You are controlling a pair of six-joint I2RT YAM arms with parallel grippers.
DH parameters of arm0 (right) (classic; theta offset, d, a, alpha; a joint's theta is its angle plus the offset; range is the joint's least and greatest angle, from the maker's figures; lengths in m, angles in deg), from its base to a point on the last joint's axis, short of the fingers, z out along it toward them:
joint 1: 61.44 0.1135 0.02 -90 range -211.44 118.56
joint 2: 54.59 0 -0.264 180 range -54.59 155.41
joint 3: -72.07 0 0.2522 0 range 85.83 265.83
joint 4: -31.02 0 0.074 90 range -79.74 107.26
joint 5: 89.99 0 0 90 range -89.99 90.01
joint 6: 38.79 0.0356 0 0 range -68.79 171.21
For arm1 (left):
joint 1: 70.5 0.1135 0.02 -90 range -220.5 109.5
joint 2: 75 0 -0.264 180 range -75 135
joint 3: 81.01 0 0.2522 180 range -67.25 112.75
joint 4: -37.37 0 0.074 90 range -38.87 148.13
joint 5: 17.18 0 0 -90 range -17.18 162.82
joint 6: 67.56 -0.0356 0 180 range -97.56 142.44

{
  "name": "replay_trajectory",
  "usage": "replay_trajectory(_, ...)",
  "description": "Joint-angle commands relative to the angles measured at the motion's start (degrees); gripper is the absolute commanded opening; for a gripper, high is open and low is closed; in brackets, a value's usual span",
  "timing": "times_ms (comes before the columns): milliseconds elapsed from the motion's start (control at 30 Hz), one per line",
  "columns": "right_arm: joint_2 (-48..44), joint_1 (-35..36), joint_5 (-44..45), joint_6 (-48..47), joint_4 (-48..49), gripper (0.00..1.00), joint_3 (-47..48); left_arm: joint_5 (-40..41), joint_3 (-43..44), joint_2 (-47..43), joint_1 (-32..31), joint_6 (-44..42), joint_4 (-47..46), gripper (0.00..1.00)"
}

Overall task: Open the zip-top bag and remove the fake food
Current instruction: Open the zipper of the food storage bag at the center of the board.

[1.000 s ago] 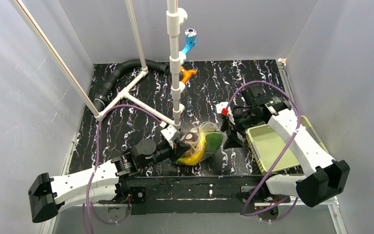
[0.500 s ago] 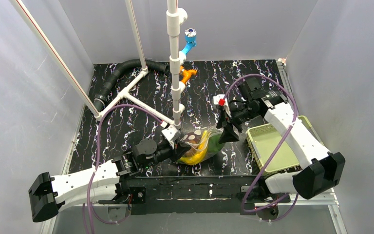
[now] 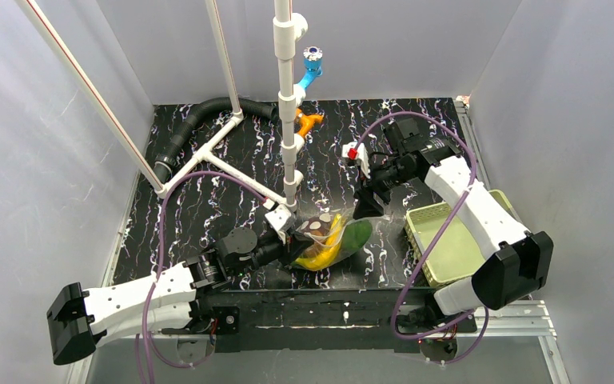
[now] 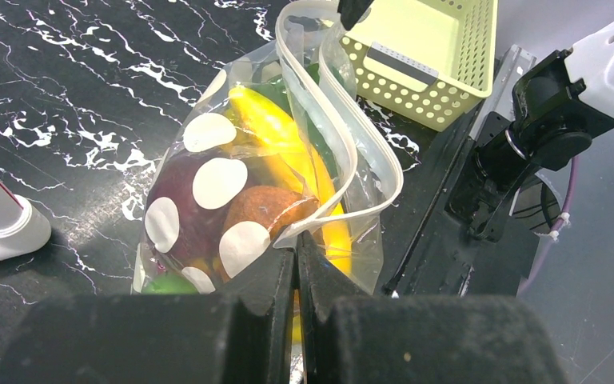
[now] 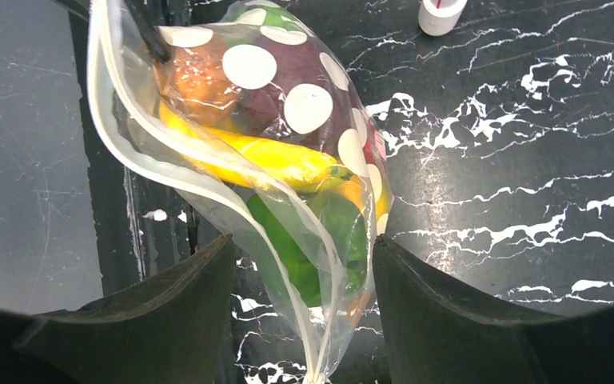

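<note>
The clear zip-top bag [image 3: 329, 238] with whitish dots lies on the black marbled table near the front edge, its mouth gaping open. Inside it is the fake food: a yellow banana [image 4: 276, 132], a green piece [image 5: 308, 240], a brownish-orange piece [image 4: 268, 210] and a dark red piece [image 5: 284, 88]. My left gripper [image 4: 297, 244] is shut on one lip of the bag's zip edge [image 4: 320, 228]. My right gripper [image 5: 304, 320] is open and empty, hovering above the bag's far end, with the bag [image 5: 264, 136] seen between its fingers. It also shows in the top view [image 3: 365, 206].
A pale yellow-green mesh basket [image 3: 446, 244] stands right of the bag. A white pipe stand [image 3: 288, 104] with blue [image 3: 311, 66] and orange [image 3: 307, 122] fittings rises behind the bag. A black hose [image 3: 200, 120] lies at the back left. The table's front edge is just below the bag.
My right gripper has moved level to the left and back, over the bag's end. The bag has settled slightly. The left gripper holds still.
</note>
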Motion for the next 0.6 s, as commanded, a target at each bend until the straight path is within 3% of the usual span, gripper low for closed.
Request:
replay_trajectory(0, 0.58, 0.30, 2.94, 0.96, 2.08, 0.68, 0.91, 0.12, 1.69, -1.19, 0.01, -0.45, -0.86, 0.00)
replay_trajectory(300, 2.54, 0.39, 5.69, 1.13, 3.15, 0.55, 0.16, 0.15, 1.57, -1.58, 0.01, -0.55, -0.71, 0.00)
replay_trajectory(567, 3.18, 1.73, 3.94, -2.05, 1.44, 0.54, -1.59, 0.32, 1.48, -1.97, 0.01, -0.73, -0.60, 0.00)
